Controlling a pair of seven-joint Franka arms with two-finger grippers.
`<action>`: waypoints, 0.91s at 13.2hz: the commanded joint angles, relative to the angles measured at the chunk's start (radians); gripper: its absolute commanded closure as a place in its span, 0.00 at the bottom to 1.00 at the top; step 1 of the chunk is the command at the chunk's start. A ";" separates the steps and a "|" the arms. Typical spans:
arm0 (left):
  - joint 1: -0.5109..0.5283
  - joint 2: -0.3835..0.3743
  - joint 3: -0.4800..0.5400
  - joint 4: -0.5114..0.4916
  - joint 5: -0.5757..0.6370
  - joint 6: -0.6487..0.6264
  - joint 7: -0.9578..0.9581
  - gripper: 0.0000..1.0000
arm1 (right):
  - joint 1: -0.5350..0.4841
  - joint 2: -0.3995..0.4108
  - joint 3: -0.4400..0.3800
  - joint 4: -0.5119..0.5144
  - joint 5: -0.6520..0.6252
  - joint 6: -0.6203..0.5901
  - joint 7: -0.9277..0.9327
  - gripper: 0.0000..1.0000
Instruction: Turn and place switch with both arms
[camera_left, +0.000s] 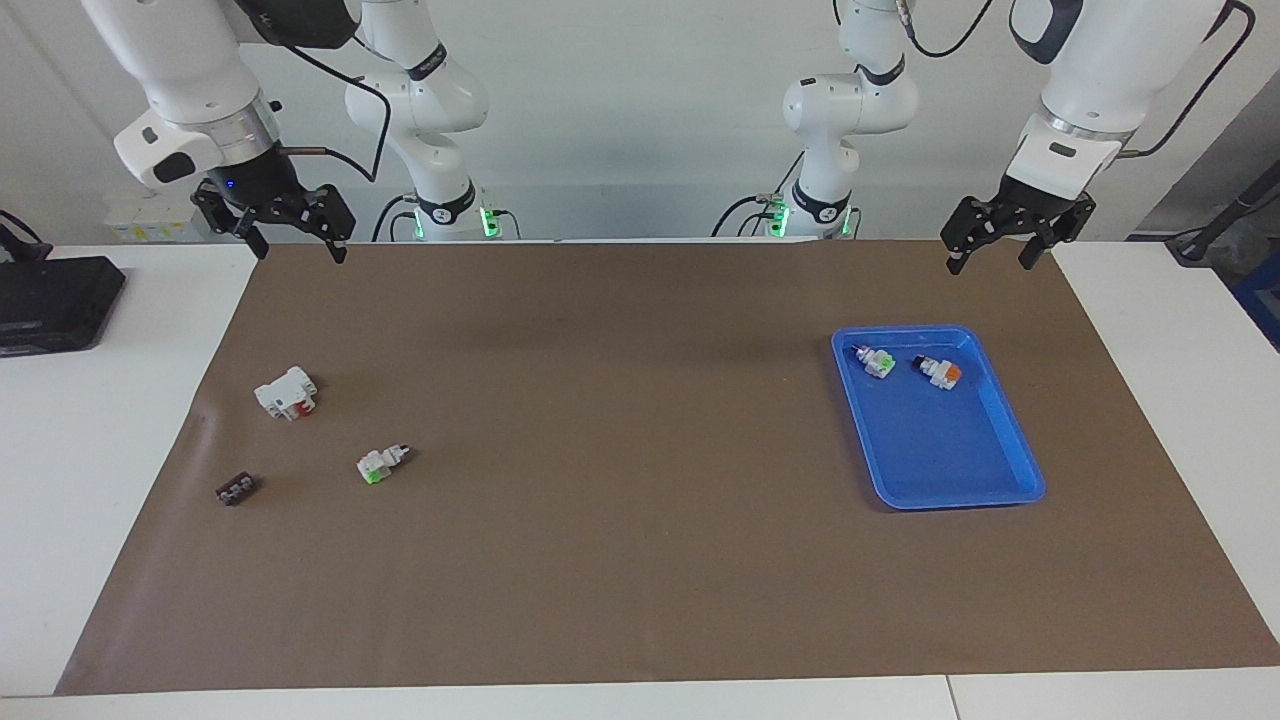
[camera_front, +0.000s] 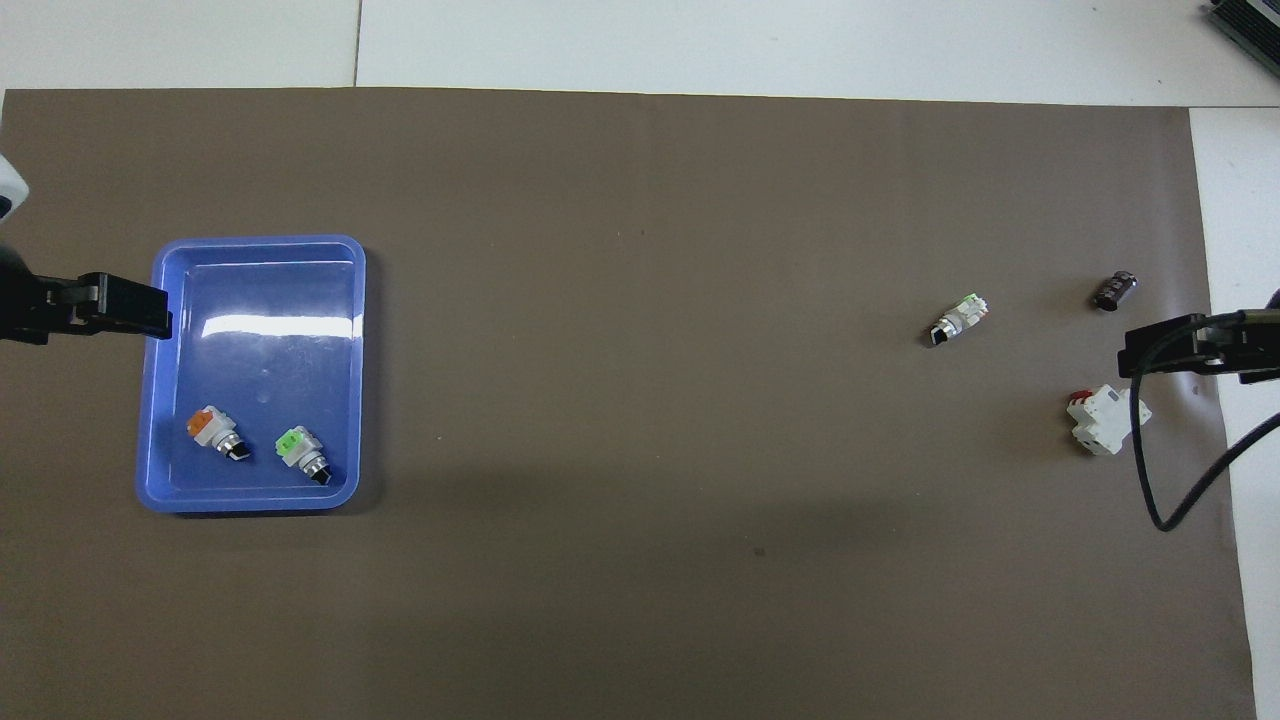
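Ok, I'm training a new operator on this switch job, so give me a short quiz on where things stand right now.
1. True or false: the left gripper holds a switch.
2. How many switches lie in the blue tray?
3. The switch on the mat lies nearest which? A) the tray B) the white block with a red part C) the black box at the table's edge

Key: 1 false, both it and the right gripper hang open and empty; 2 two; 3 B.
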 joint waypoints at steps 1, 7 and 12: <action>-0.014 -0.029 0.006 -0.033 0.026 0.009 0.005 0.00 | 0.000 -0.006 0.001 -0.007 -0.004 -0.001 0.017 0.00; -0.006 -0.026 0.020 -0.031 0.014 0.009 0.014 0.00 | 0.000 -0.007 0.001 -0.015 0.005 -0.003 -0.006 0.00; -0.004 -0.024 0.022 -0.033 -0.020 0.010 0.019 0.00 | 0.000 -0.009 0.001 -0.018 0.025 -0.001 -0.020 0.00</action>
